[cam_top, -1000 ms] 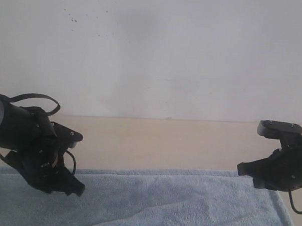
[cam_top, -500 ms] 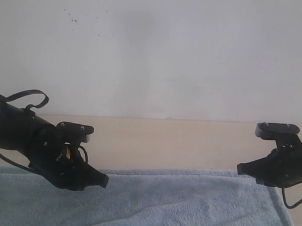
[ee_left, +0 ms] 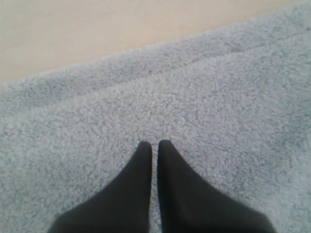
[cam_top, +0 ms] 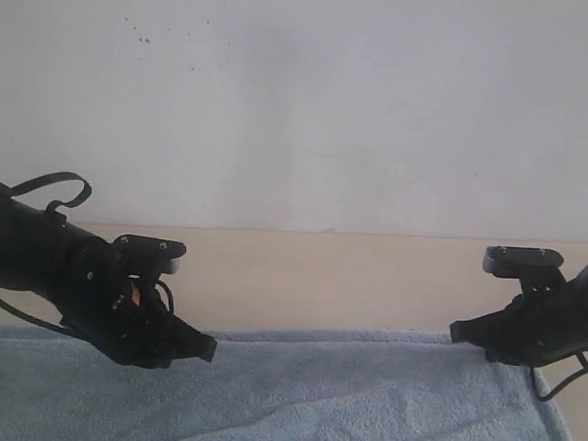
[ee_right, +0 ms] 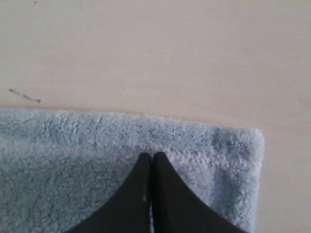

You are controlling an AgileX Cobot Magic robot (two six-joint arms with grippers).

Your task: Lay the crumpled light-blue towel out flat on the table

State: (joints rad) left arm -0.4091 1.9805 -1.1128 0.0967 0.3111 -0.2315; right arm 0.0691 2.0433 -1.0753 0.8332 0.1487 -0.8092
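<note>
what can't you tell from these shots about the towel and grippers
- Towel near side: cut off by the exterior view's bottom edge.
- Its left end: cut by the left edge, partly behind the left gripper.
- Whether the shut right gripper touches the pile: wrist view, its own fingers cover the contact.

light-blue fluffy towel (cam_top: 364,399) lies mostly flat on the beige table (cam_top: 350,282); a few shallow creases, far hem straight

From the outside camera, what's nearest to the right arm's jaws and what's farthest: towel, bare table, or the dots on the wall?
1. towel: directly under them, at its right corner.
2. table: bare strip just past that edge.
3. dots: high on the wall, far left.
</note>
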